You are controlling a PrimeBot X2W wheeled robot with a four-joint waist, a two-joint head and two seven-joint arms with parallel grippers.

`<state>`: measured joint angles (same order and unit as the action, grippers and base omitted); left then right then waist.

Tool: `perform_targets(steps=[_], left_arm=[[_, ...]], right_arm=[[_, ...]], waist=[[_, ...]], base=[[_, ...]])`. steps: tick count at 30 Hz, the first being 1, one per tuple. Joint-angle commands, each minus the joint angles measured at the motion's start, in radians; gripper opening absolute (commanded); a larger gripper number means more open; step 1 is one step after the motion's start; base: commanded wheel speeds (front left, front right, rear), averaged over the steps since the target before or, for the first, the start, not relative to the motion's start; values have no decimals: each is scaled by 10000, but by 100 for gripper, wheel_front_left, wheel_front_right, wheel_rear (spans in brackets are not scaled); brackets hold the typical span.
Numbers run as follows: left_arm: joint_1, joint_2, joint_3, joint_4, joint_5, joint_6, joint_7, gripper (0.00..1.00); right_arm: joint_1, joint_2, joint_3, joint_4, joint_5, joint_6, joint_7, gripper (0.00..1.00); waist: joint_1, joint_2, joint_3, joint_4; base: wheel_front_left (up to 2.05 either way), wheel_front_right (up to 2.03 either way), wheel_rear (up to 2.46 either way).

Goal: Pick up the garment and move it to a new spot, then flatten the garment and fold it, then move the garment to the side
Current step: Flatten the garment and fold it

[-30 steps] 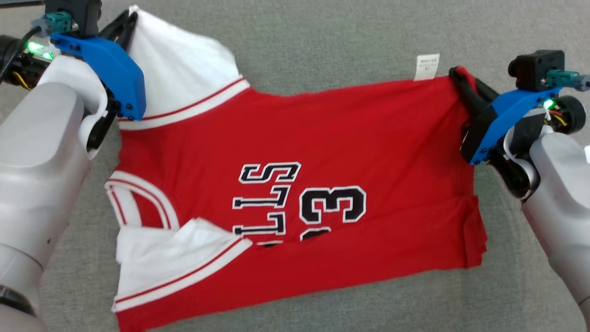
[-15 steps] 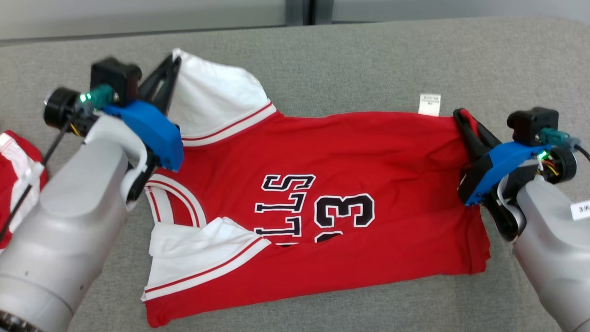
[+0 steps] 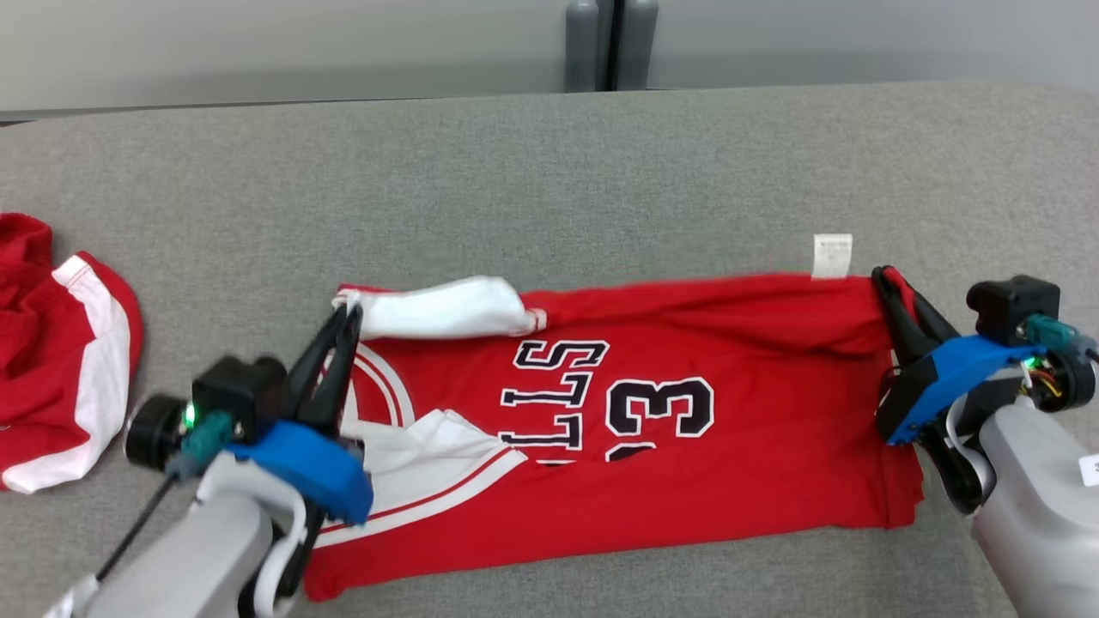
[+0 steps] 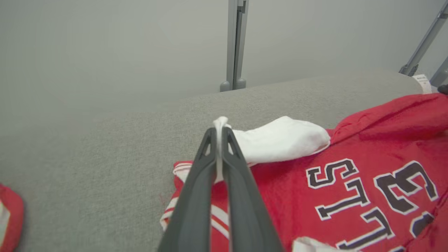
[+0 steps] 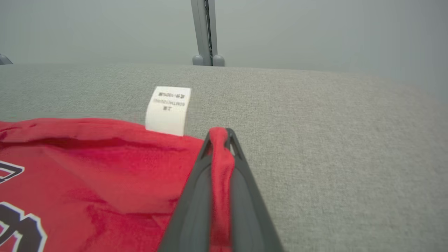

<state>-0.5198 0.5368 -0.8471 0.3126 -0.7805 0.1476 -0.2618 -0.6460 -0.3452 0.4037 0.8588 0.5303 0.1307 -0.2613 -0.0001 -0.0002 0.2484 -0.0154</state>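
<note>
Left tool clamps the white sleeve, right tool clamps the hem corner, holding the red jersey spread for folding.

The jersey is red with white sleeves, striped trim and black, white-edged lettering and a "3". It lies spread sideways on the grey surface, neck left, hem right. Its far edge is rolled toward the near side, with the far sleeve bunched. A white label sticks out at the far right. The near side seems folded over, cutting the print.
</note>
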Motion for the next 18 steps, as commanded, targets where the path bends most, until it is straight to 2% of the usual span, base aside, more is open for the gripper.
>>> perform_targets(steps=[1, 2, 3, 7, 14, 15, 16, 17, 18], left_arm=[[524, 189, 61, -600, -69, 339, -18, 0], [524, 189, 61, -600, -69, 339, -18, 0], [1062, 404, 74, -1268, -119, 746, 24, 0], [2046, 596, 88, -2345, -318, 1381, 55, 0], [3032, 668, 143, -3203, -543, 1982, 33, 0], [3167, 676, 118, -3248, -594, 2044, 41, 0], [3239, 629, 130, -3300, -633, 2050, 35, 0], [3254, 633, 183, -3311, -541, 2116, 18, 36], [3291, 621, 248, -3321, -473, 2180, 2, 100]], right_arm=[[351, -20, -214, -162, -155, 2, -50, 0], [351, -20, -214, -162, -155, 2, -50, 0], [590, 6, -445, -347, -307, 2, -51, 0], [1166, 76, -926, -692, -529, 2, -51, 0], [1914, 238, -1326, -1213, -811, 2, -52, 0], [2003, 266, -1360, -1258, -822, 2, -52, 13], [2076, 282, -1450, -1395, -796, 2, -54, 80], [2173, 327, -1493, -1510, -746, 2, -53, 100], [2280, 337, -1547, -1656, -760, 2, -54, 100]], waist=[[1, 2, -44, 41], [1, 2, -44, 41], [1, 2, -98, 77], [1, 2, -191, 158], [1, 2, -313, 196], [1, 2, -335, 199], [1, 2, -367, 222], [1, 2, -396, 233], [1, 2, -422, 232]], base=[[0, 0, 0], [0, 0, 0], [0, 0, 0], [0, 0, 0], [0, 0, 0], [0, 0, 0], [0, 0, 0], [0, 0, 0], [0, 0, 0]])
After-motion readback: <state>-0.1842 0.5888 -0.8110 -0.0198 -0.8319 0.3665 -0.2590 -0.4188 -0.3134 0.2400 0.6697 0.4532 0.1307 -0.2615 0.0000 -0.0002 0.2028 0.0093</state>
